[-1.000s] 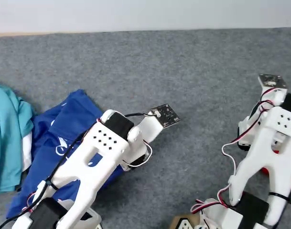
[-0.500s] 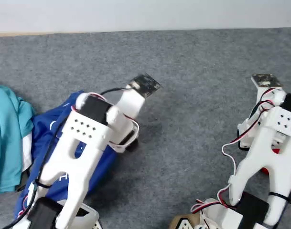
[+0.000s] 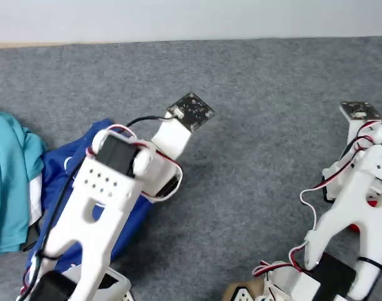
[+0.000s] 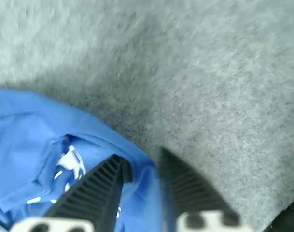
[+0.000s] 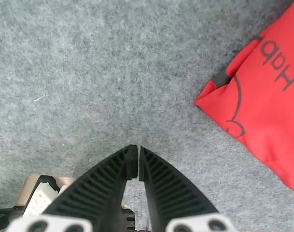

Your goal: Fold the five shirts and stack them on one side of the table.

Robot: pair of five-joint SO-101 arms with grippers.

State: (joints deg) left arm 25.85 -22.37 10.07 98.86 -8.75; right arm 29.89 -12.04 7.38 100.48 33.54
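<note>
1. The left gripper (image 4: pixel 141 160) had its fingers clamped on a fold of the blue shirt (image 4: pixel 35 125). The cloth was bunched up between the ribbed pads, and the rest of the shirt trailed back behind the fingers, rumpled on the grey mat (image 3: pixel 259 94).
2. The right gripper (image 5: pixel 137 149) had its fingers pressed together on nothing, tips hanging over bare mat. The red shirt (image 5: pixel 262 92) lay off to one side of those tips, well apart, looking like a flat folded packet.
3. Past the blue shirt, on the side away from the left fingers, the teal shirt (image 3: pixel 9 169) sat in a loose heap, with a strip of white garment (image 3: pixel 34 199) showing at its edge.
4. My read on handling: this was light, limp cloth, nothing fragile. It would drape, drag on the mat's nap and fold over itself wherever it was lifted from a single pinch.
5. The ribbed pads should have held it without slipping.
6. A corner, hem or shoulder seam looked the better place to take hold. A wad from the middle of a panel would only pull the shirt into a rope.
7. On room: ahead of the left fingertips the mat ran bare and open. A broad bare stretch also separated the two grippers, plenty for spreading a shirt flat.
8. The tight spots were behind the left fingers, where the teal heap crowded the blue shirt, and the far edge of the mat against the pale wall (image 3: pixel 178 19).
</note>
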